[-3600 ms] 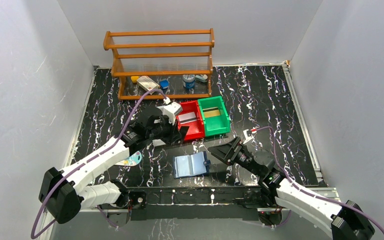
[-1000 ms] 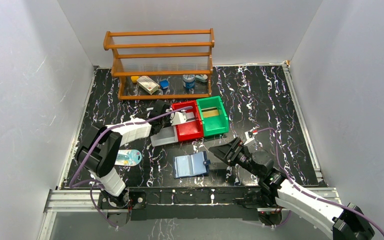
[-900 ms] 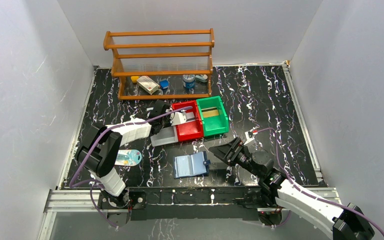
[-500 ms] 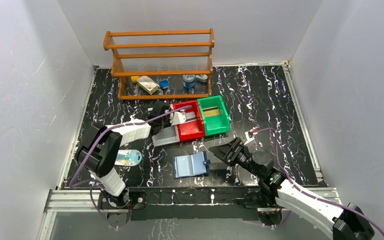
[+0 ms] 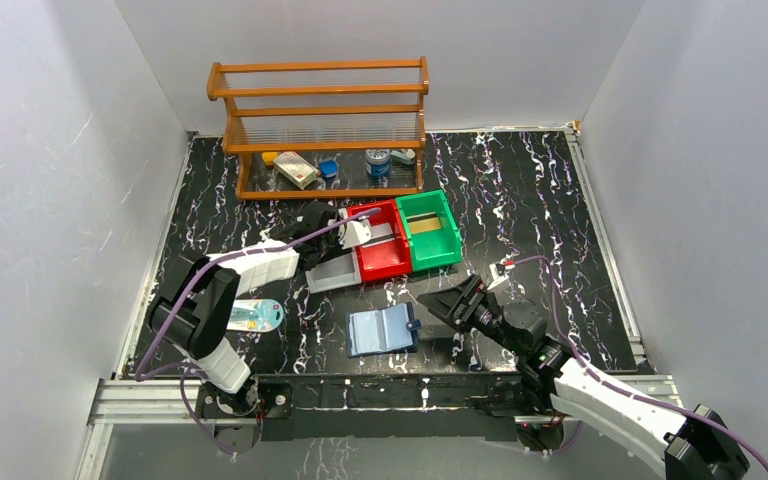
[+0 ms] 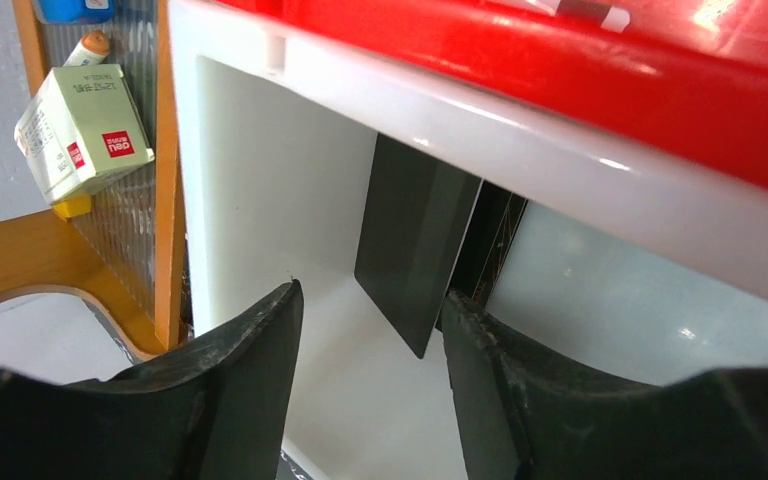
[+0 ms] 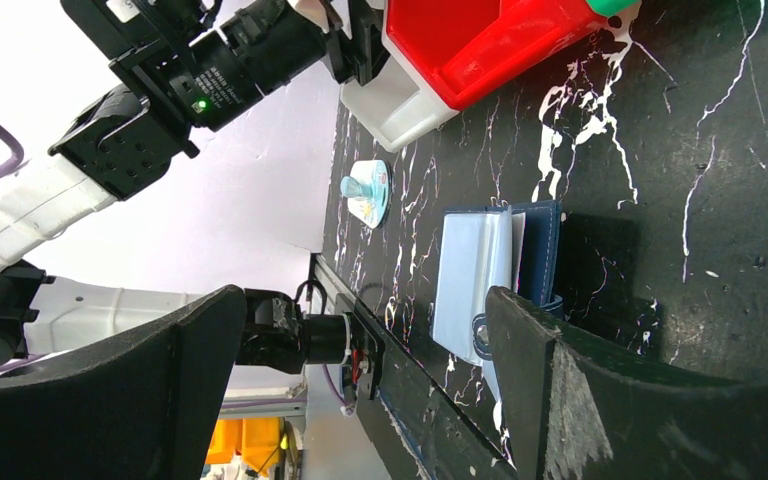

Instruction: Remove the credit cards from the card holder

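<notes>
The card holder (image 5: 382,330) lies open on the black table near the front, its light blue inner faces up; in the right wrist view the card holder (image 7: 480,270) has a navy edge. My right gripper (image 5: 432,305) rests just right of it, open and empty, and shows as the right gripper (image 7: 360,310) aimed past the holder. My left gripper (image 5: 322,250) reaches into the white bin (image 5: 332,272). A dark card (image 6: 415,250) leans inside the white bin (image 6: 260,200), free between the parted fingers of the open left gripper (image 6: 372,300).
A red bin (image 5: 380,240) and a green bin (image 5: 428,230), each with a card inside, stand beside the white bin. A wooden rack (image 5: 320,130) with small items stands at the back. A white oval packet (image 5: 255,316) lies at the front left.
My left gripper has opened and let go of the dark card in the white bin. The white bin shifted slightly. The right arm has not moved.
</notes>
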